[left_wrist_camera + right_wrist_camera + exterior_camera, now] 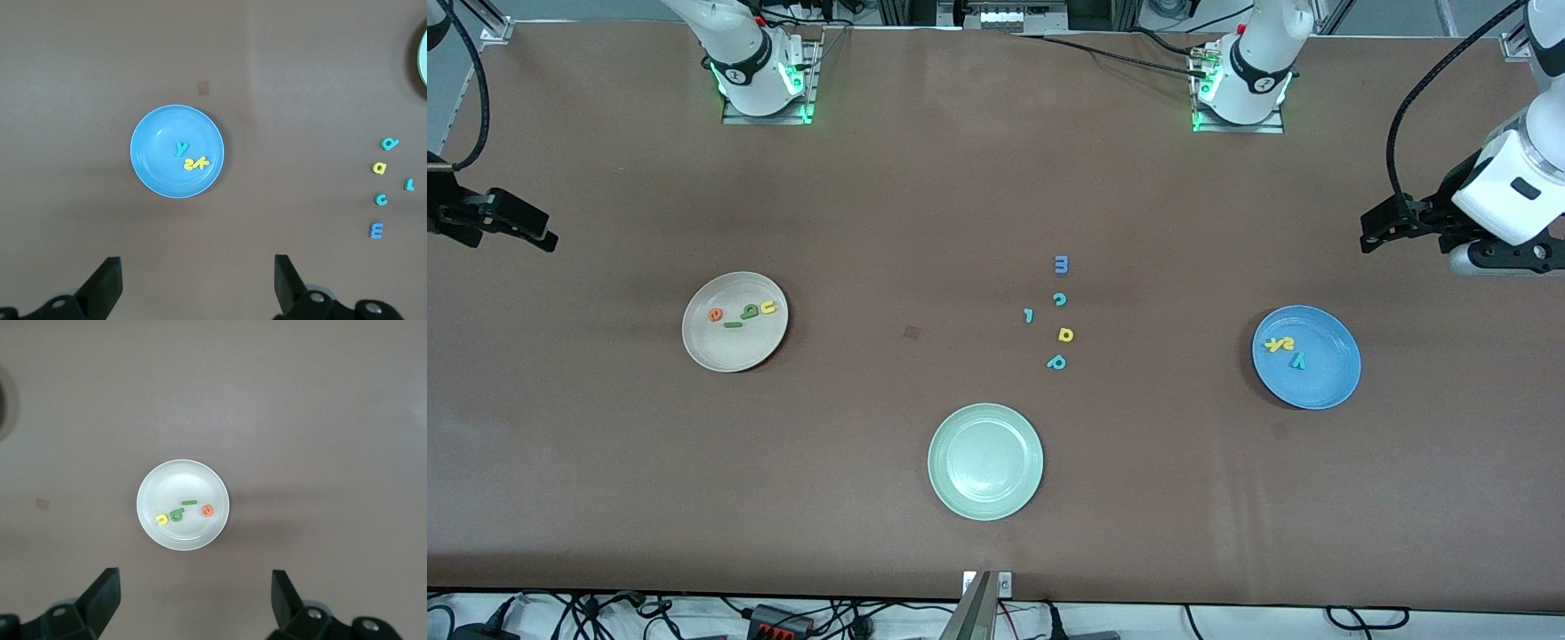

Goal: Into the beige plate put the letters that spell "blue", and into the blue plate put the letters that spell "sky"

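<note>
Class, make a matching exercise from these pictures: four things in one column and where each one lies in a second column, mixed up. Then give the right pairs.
Things:
1. orange "e"
2. teal "y"
3. blue "m"
4. pale green plate

Places:
A. in the blue plate
B. on the bare table, farthest from the front camera of the loose letters
C. in the beige plate
D. nearest the front camera of the three plates, holding nothing

Pairs: 1-C, 2-A, 3-B, 4-D
</note>
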`<state>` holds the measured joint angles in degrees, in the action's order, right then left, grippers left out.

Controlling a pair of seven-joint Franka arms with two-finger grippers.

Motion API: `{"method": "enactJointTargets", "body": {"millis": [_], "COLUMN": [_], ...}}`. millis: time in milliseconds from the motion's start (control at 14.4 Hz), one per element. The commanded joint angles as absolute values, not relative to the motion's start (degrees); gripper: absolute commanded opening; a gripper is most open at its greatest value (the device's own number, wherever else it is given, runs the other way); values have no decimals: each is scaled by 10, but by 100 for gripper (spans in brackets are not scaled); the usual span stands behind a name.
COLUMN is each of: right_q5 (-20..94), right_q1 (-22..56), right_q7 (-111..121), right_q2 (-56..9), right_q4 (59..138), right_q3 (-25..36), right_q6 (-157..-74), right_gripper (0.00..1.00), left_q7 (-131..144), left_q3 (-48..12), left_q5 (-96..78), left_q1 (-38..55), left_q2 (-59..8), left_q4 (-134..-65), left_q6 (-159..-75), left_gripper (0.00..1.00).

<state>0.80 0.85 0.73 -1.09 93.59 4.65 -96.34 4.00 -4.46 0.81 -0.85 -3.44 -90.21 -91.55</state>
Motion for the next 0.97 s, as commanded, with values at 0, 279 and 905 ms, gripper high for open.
{"method": "enactJointTargets", "body": {"millis": [0, 279, 905], "right_q5": [-16, -26, -22], "right_q1": [4, 4, 4], "right_q7": [9, 14, 14], "right_q2": [23, 25, 24], "right_q4": [980, 976, 980], "right_q3": [40, 38, 36], "right_q6": [-978, -966, -947], "right_gripper": [100, 100, 100], "left_q7": [37, 37, 37], "left_q3": [-45, -43, -42], "left_q5": [14, 13, 13], "left_q1": [-10, -11, -10], "left_q2": [-40, -41, -41], "left_q4": [-884, -885, -884], "left_q6": [-901, -895, -897], "left_gripper": [100, 100, 100]}}
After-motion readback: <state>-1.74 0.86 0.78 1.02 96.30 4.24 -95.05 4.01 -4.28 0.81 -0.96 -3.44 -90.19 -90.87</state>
